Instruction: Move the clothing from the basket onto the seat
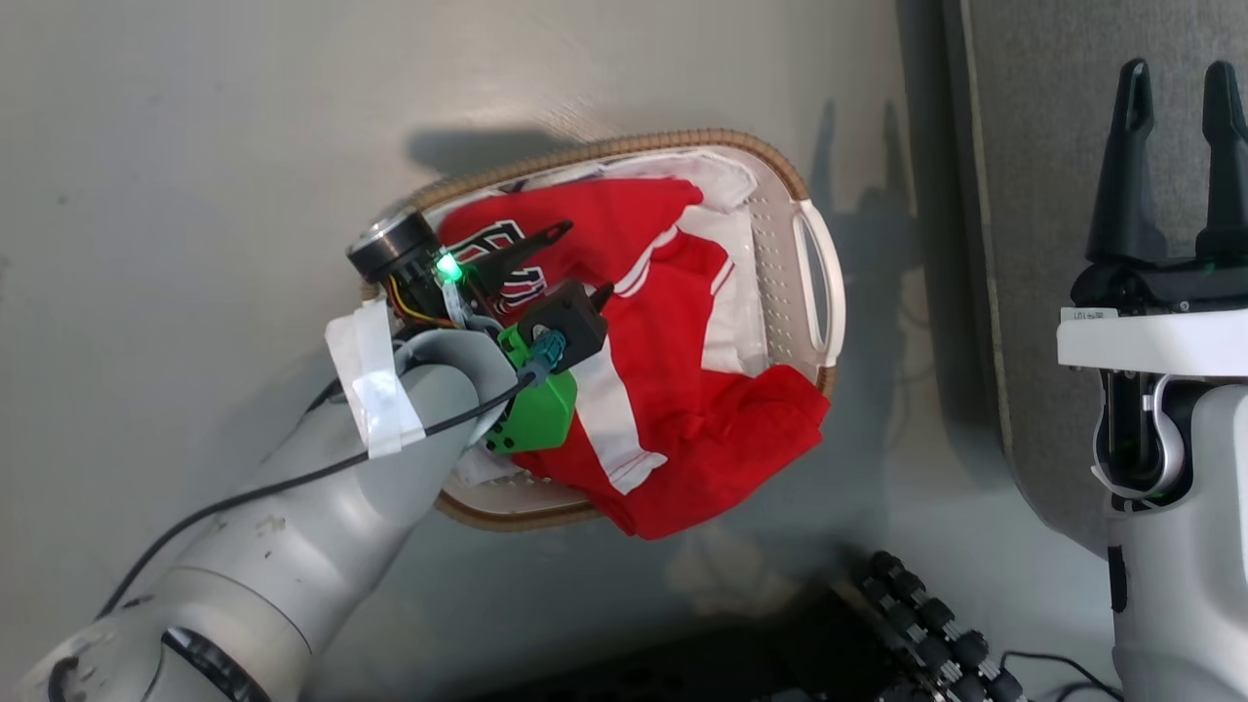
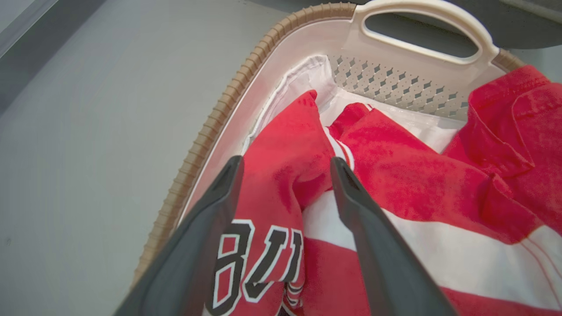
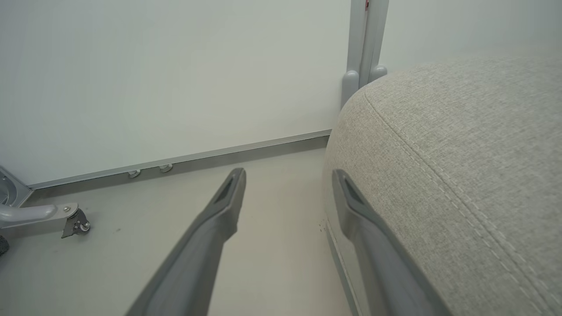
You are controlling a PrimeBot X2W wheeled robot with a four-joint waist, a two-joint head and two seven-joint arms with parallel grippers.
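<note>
Task judged barely begun: as far as can be seen, nothing has been placed on the seat (image 1: 1033,175) yet. Both pieces of the clothing (image 1: 682,409) are in the basket (image 1: 814,283), which stands on the floor (image 1: 195,146) near the seat's edge. The red fabric is heaped over a white liner (image 1: 726,185). One corner is draped over the rim nearest the robot & hangs outside the basket.

The left fingers (image 2: 206,219) are spread wide inside the basket, over the heap, w/ a ridge of the lettered garment (image 2: 259,245) lying between them. Nothing is gripped. Whether the tips are pressed into the cloth or held just above it can't be told from the wrist view.

The right fingers (image 1: 1131,146) are likewise fully apart & empty. They are held by the seat's rounded edge, well apart from the basket. In the right wrist view bare grey upholstery w/ a stitched seam is seen, no garment on it.

Left to do (est.):
- The left fingers are to be closed on the fold.
- The garment is to be lifted clear of the rim, carried across to the seat & released.
- The same is to be done for the 2nd garment.

The liner is to be left behind. It could be caught up w/ the fabric, since it lies directly underneath. I.e. all of the transfer remains.
</note>
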